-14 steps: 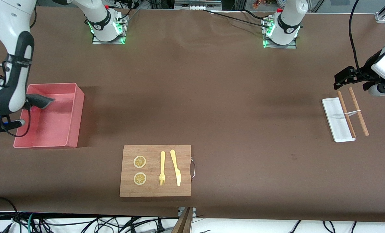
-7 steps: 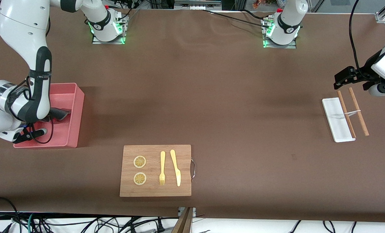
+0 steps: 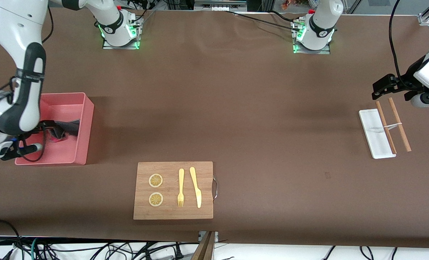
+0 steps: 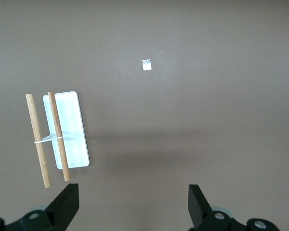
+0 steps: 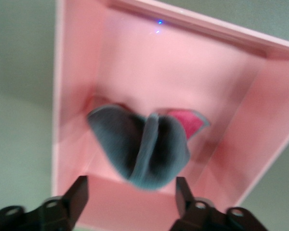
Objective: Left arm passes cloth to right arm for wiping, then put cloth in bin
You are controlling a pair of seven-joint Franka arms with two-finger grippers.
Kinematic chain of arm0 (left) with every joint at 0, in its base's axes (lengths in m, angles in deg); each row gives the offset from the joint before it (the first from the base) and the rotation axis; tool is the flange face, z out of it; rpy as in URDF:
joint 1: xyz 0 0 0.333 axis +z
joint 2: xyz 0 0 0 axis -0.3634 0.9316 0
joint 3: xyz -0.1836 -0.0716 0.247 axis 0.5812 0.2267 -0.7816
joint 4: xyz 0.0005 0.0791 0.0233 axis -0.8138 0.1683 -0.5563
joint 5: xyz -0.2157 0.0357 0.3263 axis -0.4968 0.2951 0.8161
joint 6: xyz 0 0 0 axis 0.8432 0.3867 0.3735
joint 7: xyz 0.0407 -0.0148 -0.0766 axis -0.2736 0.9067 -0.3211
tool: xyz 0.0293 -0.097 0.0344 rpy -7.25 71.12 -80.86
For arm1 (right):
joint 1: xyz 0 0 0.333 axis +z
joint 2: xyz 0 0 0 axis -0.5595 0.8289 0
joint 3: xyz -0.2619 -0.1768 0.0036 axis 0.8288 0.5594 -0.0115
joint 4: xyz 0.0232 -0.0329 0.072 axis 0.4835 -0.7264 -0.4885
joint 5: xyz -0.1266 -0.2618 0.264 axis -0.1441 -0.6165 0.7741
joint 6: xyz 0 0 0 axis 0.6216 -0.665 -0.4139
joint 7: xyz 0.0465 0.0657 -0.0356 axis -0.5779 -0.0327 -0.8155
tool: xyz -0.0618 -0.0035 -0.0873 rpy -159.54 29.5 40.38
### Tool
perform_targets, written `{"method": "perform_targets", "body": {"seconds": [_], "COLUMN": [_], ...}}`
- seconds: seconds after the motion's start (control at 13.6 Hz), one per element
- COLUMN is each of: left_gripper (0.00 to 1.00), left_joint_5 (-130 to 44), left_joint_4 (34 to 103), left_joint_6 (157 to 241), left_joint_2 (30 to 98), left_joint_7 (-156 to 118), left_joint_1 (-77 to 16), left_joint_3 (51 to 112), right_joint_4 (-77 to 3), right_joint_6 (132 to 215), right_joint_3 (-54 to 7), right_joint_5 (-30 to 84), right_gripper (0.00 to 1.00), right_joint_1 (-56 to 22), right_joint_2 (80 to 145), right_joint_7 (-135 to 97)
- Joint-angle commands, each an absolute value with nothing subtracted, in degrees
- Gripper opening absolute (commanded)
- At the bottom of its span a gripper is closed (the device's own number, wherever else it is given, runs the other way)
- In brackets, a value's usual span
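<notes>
Cloth lying in bin; both grippers released.
Right gripper (image 5: 129, 202) is hovering over the pink bin (image 3: 84, 108), fingers spread, gripping nothing; cloth (image 5: 139, 147) is sitting crumpled inside the bin; left gripper (image 4: 132, 209) is waiting, fingers apart, over bare table beside white tray (image 4: 67, 130).

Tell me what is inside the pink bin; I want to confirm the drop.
The grey cloth lies crumpled inside the bin, under the open right gripper. The floor beneath the cloth is hidden.
</notes>
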State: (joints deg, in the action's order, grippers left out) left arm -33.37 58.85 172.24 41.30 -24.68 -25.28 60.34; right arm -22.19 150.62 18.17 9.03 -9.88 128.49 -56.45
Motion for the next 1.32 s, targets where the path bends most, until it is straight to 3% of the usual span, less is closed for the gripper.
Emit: {"method": "perform_targets", "body": {"seconds": [0.0,0.15,0.37,0.44,0.66,0.73,1.25], "left_gripper": [1.0,1.0,1.0,1.0,1.0,1.0,1.0], "left_joint_5": [-32.35,-32.44,-32.26,-32.35,-32.35,-32.35,-32.35], "left_joint_4": [57.09,56.91,56.21,56.12,56.12,56.12,56.12], "left_joint_6": [170.73,170.81,170.2,170.2,170.2,170.2,170.2], "left_joint_2": [41.93,41.93,41.93,41.93,42.02,41.94,41.93], "left_joint_7": [-25.61,-25.61,-25.61,-25.61,-25.52,-25.52,-25.52], "left_joint_1": [-24.91,-24.91,-24.83,-24.83,-24.83,-24.83,-24.83], "left_joint_3": [60.54,60.54,60.46,60.46,60.46,60.46,60.46], "right_joint_4": [-14.38,-12.51,-11.55,-11.28,-12.33,-12.33,-12.86], "right_joint_6": [140.44,136.91,131.55,131.01,129.87,128.73,133.63], "right_joint_3": [19.36,18.75,12.18,6.32,-21.25,-26.64,-29.77], "right_joint_5": [10.02,9.58,7.14,3.2,-11.05,-12.38,-10.12], "right_gripper": [1.0,1.0,1.0,1.0,1.0,1.0,1.0], "right_joint_1": [-10.64,-10.46,-12.74,-14.84,-27.47,-29.95,-34.19], "right_joint_2": [127.92,125.83,120.3,117.4,107.47,105.79,97.61], "right_joint_7": [-53.17,-48.17,-36.66,-32.71,-15.14,-12.31,-11.93]}}
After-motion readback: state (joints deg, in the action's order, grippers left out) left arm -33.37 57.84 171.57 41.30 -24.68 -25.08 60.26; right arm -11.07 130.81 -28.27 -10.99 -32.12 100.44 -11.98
